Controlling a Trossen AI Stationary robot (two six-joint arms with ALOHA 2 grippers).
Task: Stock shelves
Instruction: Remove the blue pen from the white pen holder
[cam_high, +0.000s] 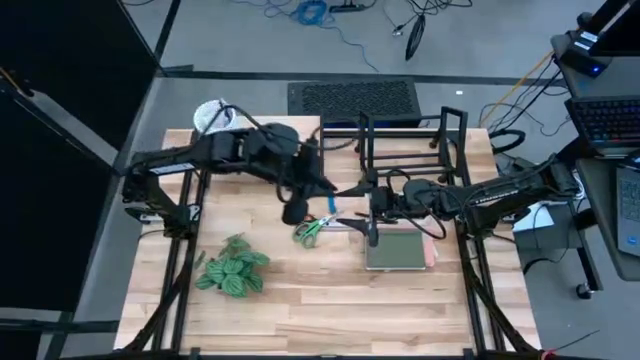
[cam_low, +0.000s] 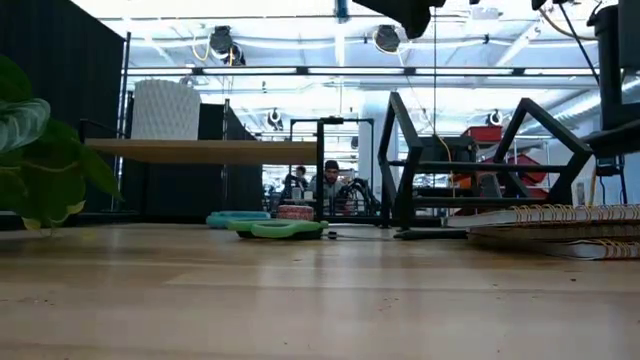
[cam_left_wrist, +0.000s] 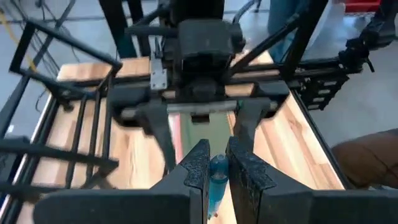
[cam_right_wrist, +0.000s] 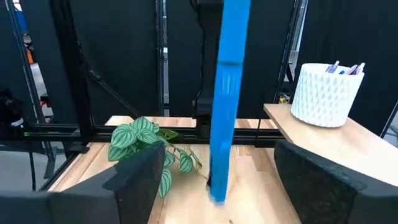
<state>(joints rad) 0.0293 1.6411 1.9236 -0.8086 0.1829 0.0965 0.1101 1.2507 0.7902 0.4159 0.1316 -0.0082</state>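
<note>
Plant: nearest the bench's front edge we see a green striped-leaf plant (cam_high: 233, 270), toward the left front corner.
Notebook: a spiral-bound notebook (cam_high: 398, 250) lies flat, right of centre, well apart from the plant.
Scissors: green-handled scissors (cam_high: 310, 230) lie mid-bench, between the plant and the notebook.
Left gripper: the left gripper (cam_left_wrist: 216, 163) hangs over mid-bench, its fingers pressed onto a blue pen (cam_left_wrist: 216, 180), which stands upright between them.
Right gripper: the right gripper (cam_high: 372, 212) reaches in from the bench's right edge and faces the left one; its fingers (cam_right_wrist: 134, 180) stand spread wide, with the pen in the gap and touching neither.
Wire rack: the black wire-frame rack (cam_high: 405, 145) stands at the bench's back edge, right of centre, behind both grippers.
Wooden riser: the pale-wood riser shelf (cam_low: 200, 150) stands at the back edge, left of the rack.
Pen cup: a white textured cup (cam_right_wrist: 326, 94) sits on the riser near the back left corner, with pens poking out.
People: beyond the bench, in the low view, we see people (cam_low: 328, 180) seated in the room.
</note>
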